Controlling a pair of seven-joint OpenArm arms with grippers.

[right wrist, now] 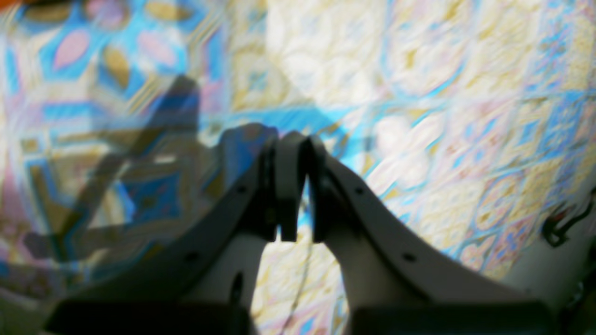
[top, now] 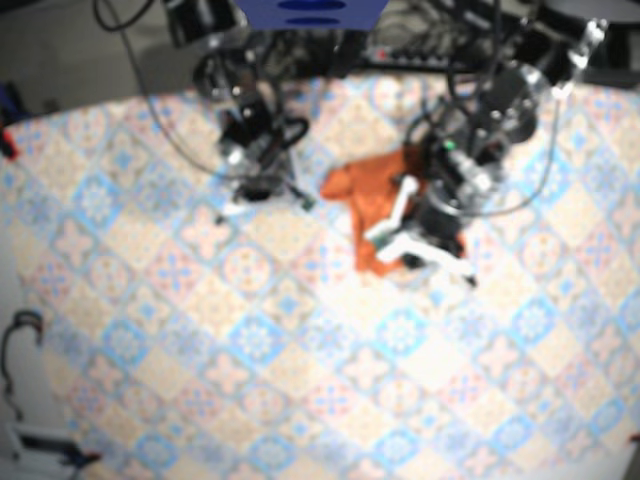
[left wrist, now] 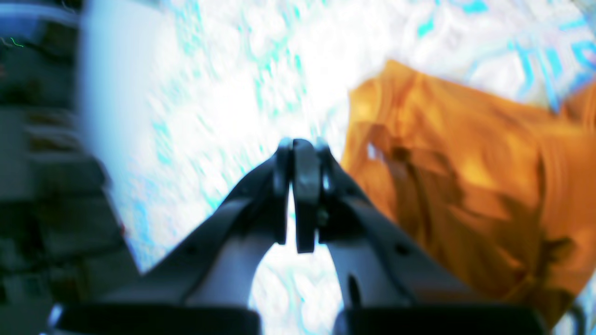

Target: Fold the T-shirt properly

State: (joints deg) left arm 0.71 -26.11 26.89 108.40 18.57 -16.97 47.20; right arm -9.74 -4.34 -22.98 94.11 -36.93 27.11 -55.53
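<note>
The orange T-shirt (top: 372, 195) lies folded into a rough square on the patterned tablecloth, toward the back middle of the table. In the left wrist view the T-shirt (left wrist: 465, 177) fills the right side, creased. My left gripper (left wrist: 301, 151) is shut with nothing between its fingers, just left of the shirt's edge; in the base view the left gripper (top: 392, 240) hangs over the shirt's near side. My right gripper (right wrist: 292, 139) is shut and empty above bare cloth; from above, the right gripper (top: 262, 195) is to the shirt's left, apart from it.
A quilted tablecloth (top: 300, 380) with blue, pink and yellow tiles covers the table. Cables and arm bases (top: 300, 40) crowd the back edge. A dark cable (top: 15, 345) lies off the front left. The table's edge (left wrist: 98, 139) shows on the left of the left wrist view.
</note>
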